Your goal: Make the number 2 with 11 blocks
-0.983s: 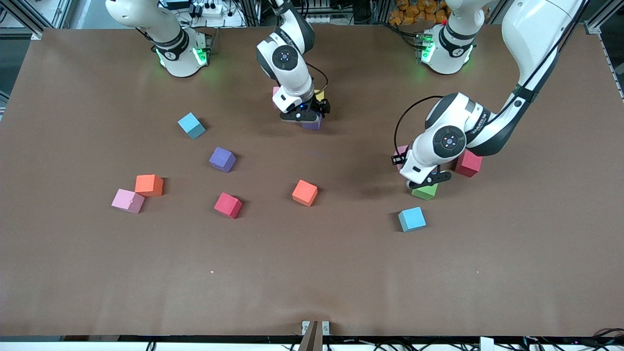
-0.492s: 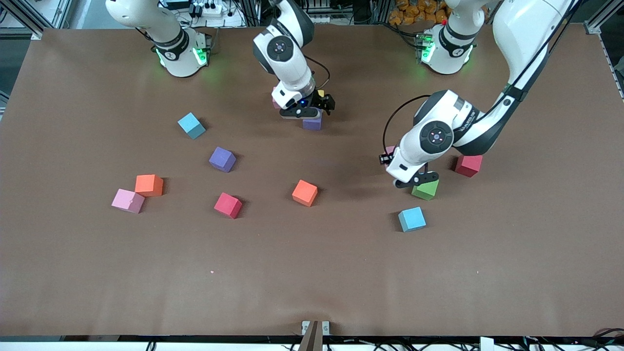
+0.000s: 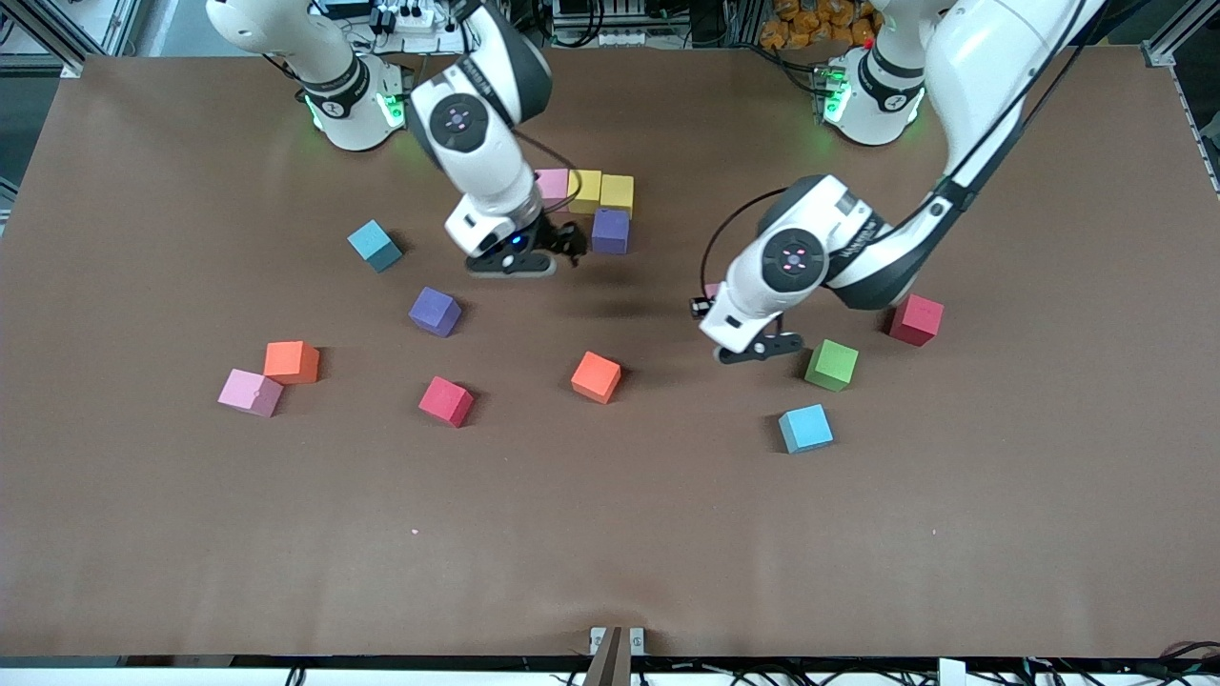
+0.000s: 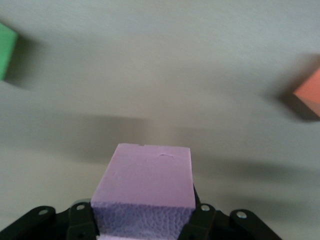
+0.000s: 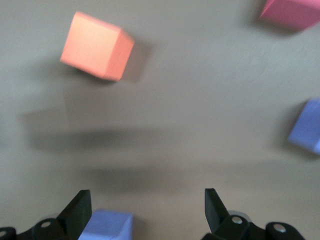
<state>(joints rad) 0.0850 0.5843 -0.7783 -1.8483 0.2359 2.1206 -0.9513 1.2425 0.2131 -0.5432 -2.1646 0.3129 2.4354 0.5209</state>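
Note:
A pink block (image 3: 553, 183), two yellow blocks (image 3: 584, 191) (image 3: 618, 192) and a purple block (image 3: 610, 231) nearer the front camera start the number 2. My right gripper (image 3: 538, 255) (image 5: 145, 205) hangs open and empty beside that purple block (image 5: 107, 225). My left gripper (image 3: 758, 350) (image 4: 142, 220) is shut on a pink block (image 4: 145, 185), held over bare table between the orange block (image 3: 597, 376) and the green block (image 3: 831, 364). Loose blocks: cyan (image 3: 374, 245) (image 3: 805, 428), purple (image 3: 435, 311), orange (image 3: 292, 361), pink (image 3: 251, 393), red (image 3: 446, 400) (image 3: 916, 318).
The brown table (image 3: 610, 534) has a wide bare band along the edge nearest the front camera. Both arm bases (image 3: 357, 105) (image 3: 872, 100) stand at the farthest edge.
The right gripper opened, left the purple block under the yellow one and drew away toward the right arm's end. The left gripper carried its pink block from beside the green block toward the table's middle.

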